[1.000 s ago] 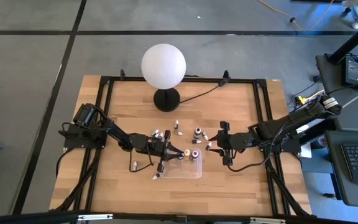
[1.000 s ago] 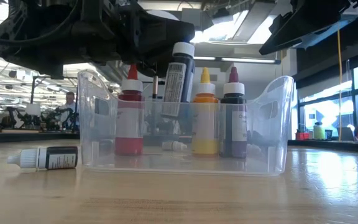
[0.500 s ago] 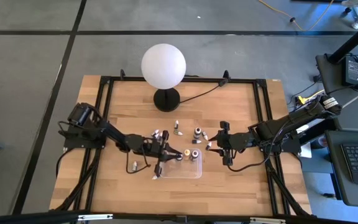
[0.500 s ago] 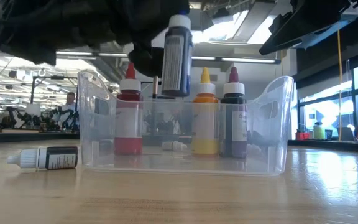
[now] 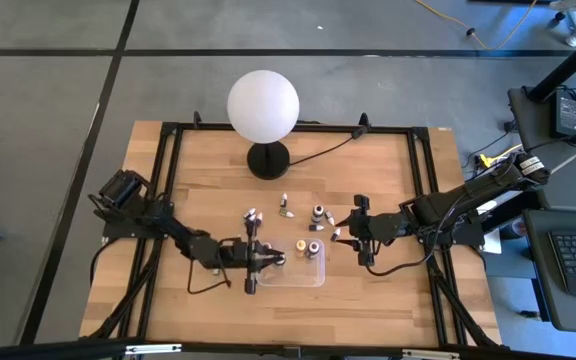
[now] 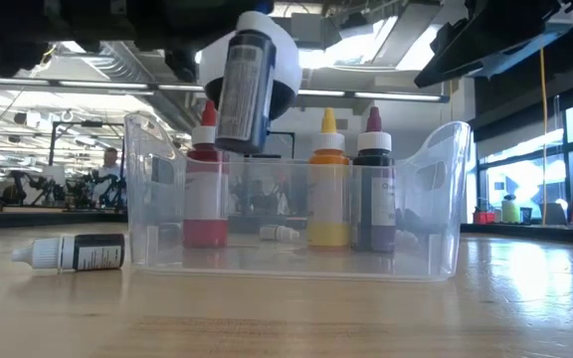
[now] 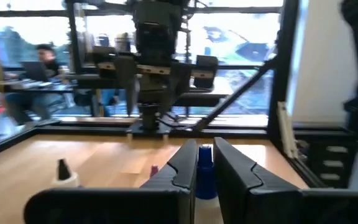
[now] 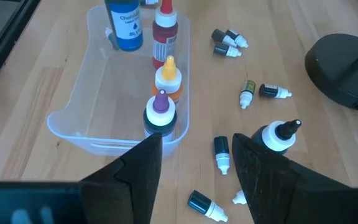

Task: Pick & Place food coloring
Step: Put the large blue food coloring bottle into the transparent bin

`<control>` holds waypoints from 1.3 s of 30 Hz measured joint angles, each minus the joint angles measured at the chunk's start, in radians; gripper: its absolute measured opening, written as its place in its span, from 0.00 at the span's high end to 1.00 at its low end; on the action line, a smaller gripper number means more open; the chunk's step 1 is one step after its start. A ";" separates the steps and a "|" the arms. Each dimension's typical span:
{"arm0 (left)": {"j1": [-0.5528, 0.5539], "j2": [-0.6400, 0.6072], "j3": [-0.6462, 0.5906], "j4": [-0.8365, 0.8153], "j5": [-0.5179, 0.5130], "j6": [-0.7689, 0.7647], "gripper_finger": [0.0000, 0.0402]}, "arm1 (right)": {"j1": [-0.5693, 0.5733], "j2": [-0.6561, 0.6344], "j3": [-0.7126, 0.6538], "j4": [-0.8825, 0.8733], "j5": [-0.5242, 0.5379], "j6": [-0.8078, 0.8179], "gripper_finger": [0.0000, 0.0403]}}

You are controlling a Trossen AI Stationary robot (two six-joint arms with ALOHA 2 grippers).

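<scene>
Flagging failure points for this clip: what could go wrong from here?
The left tool holds a blue bottle tilted above the clear tray; released that way, it may land on its side instead of upright. Lowered, it could also knock over the red bottle standing just beside it.

A blue food coloring bottle (image 6: 245, 88) hangs tilted, top centre of the low view; red (image 6: 206, 179), yellow (image 6: 328, 184) and dark bottles (image 6: 373, 189) stand upright below.

Bright backlit windows, blurred foreground
</scene>
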 joint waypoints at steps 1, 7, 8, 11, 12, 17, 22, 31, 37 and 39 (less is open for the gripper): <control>-0.008 0.006 0.008 -0.001 -0.028 0.001 0.92 | 0.000 0.000 0.000 0.003 0.000 0.000 0.51; -0.032 0.097 0.101 -0.010 -0.215 0.089 0.92 | 0.000 0.000 0.000 0.011 0.000 -0.001 0.51; -0.035 0.114 0.114 -0.008 -0.231 0.095 0.92 | 0.000 0.000 0.000 0.010 0.000 0.001 0.51; -0.040 0.153 0.149 -0.006 -0.278 0.111 0.92 | 0.000 0.000 0.000 0.010 0.000 0.000 0.51; -0.043 0.160 0.160 -0.003 -0.310 0.112 0.92 | 0.000 0.000 0.000 0.010 0.000 -0.001 0.51; -0.061 0.206 0.202 -0.003 -0.490 0.115 0.92 | 0.000 0.000 0.000 0.005 0.000 -0.002 0.51; -0.064 0.236 0.236 -0.001 -0.538 0.099 0.92 | 0.000 0.000 0.000 0.002 0.000 -0.004 0.51; -0.055 0.255 0.247 -0.032 -0.541 0.084 0.92 | 0.000 0.000 0.000 0.002 0.000 -0.025 0.51; -0.055 0.255 0.247 -0.065 -0.554 0.075 0.91 | 0.000 0.000 0.000 0.001 0.000 -0.025 0.51; -0.056 0.255 0.247 -0.075 -0.554 0.066 0.89 | 0.000 0.000 0.000 0.002 0.000 -0.026 0.51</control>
